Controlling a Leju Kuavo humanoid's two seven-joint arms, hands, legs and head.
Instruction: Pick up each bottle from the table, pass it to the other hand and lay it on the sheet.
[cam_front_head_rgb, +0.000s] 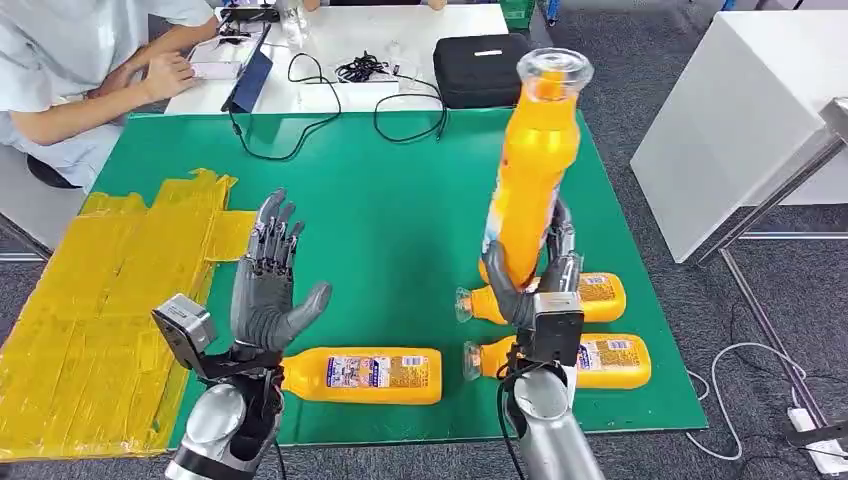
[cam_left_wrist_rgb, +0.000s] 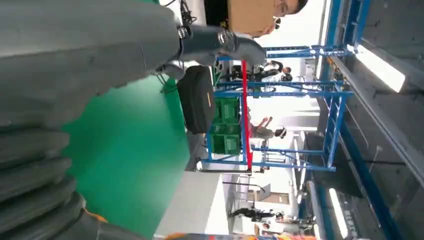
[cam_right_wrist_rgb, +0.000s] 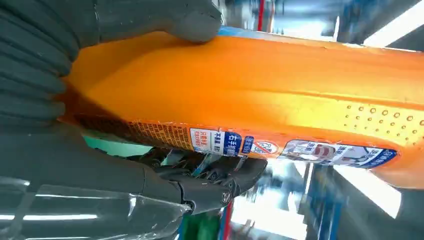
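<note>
Bottle (cam_front_head_rgb: 533, 170) first: in the head view we have it lifted clear of the table, orange, standing nearly upright with its clear cap uppermost and tipped slightly to the right. Our right hand (cam_front_head_rgb: 535, 280) is clamped around its lower end, fingers wrapped on both sides. Our left hand (cam_front_head_rgb: 268, 285) waits to the left of it, palm raised, fingers spread apart and holding nothing. So the bottle lies to the right of the receiving hand, long axis near vertical, and we judge the handover needs the two hands brought together across the green mat (cam_front_head_rgb: 400, 210). Three more bottles lie on their sides on the near part of the mat: one (cam_front_head_rgb: 365, 375) just beside our left wrist, two (cam_front_head_rgb: 570, 360) near our right arm. The yellow sheet (cam_front_head_rgb: 110, 290) is on the left, nearer our left hand. A person (cam_front_head_rgb: 90, 70) sits at the far left beside a white table (cam_front_head_rgb: 400, 40) with a black case (cam_front_head_rgb: 482, 68).

From the left wrist, we see our own grey thumb and the mat (cam_left_wrist_rgb: 125, 145) stretching away, with the case (cam_left_wrist_rgb: 197, 100) and blue racking (cam_left_wrist_rgb: 300, 125) beyond.

From the right wrist, the bottle (cam_right_wrist_rgb: 260, 95) runs lengthwise away from the hand, label (cam_right_wrist_rgb: 280, 147) showing, thumb (cam_right_wrist_rgb: 165, 17) on one side and dark fingers (cam_right_wrist_rgb: 210, 180) closed on the other.
</note>
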